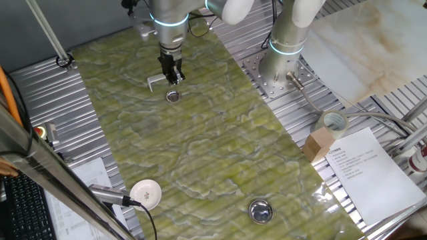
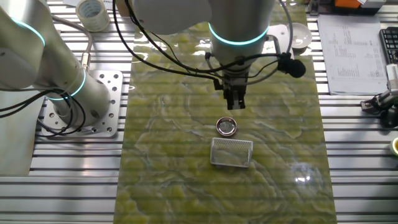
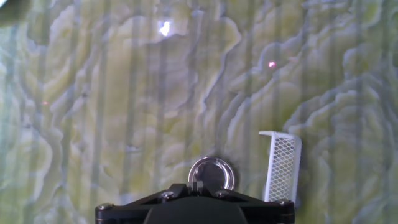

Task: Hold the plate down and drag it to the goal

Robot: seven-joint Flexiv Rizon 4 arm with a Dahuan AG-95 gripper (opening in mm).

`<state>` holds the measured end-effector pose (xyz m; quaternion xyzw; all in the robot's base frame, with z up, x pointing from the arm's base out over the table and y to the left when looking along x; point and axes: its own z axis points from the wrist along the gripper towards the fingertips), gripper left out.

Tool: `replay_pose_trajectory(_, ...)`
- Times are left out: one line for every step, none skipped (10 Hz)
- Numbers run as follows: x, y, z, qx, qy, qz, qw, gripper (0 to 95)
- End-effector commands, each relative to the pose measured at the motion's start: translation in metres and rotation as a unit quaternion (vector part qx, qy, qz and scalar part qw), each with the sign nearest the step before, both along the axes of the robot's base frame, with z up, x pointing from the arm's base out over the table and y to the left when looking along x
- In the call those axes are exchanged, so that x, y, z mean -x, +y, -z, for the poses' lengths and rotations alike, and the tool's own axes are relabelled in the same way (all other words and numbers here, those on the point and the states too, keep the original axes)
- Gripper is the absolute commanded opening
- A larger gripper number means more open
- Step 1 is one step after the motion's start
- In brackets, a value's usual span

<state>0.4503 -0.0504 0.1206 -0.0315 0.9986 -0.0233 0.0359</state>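
Note:
The plate (image 1: pixel 173 96) is a small shiny round metal dish lying on the green marbled mat (image 1: pixel 200 147). It also shows in the other fixed view (image 2: pixel 226 127) and at the bottom of the hand view (image 3: pixel 211 172). My gripper (image 1: pixel 173 77) hangs just above and slightly behind the plate, with a gap between them. In the other fixed view the gripper (image 2: pixel 235 102) has its fingers together and holds nothing. In the hand view the gripper (image 3: pixel 200 185) covers the plate's near rim.
A white mesh bracket (image 1: pixel 155 81) lies beside the plate, also seen in the hand view (image 3: pixel 281 167). A white disc (image 1: pixel 147 193) with a microphone and a larger metal bowl (image 1: pixel 260 211) sit at the mat's near end. A second arm's base (image 1: pixel 287 47), a tape roll (image 1: pixel 333 123) and papers stand off the mat.

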Motion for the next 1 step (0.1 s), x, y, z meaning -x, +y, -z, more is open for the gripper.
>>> replay_pose_trajectory(-0.0001, -0.0002, 0.0002, 0.000, 0.000, -0.006, 1.0000, 0.0)
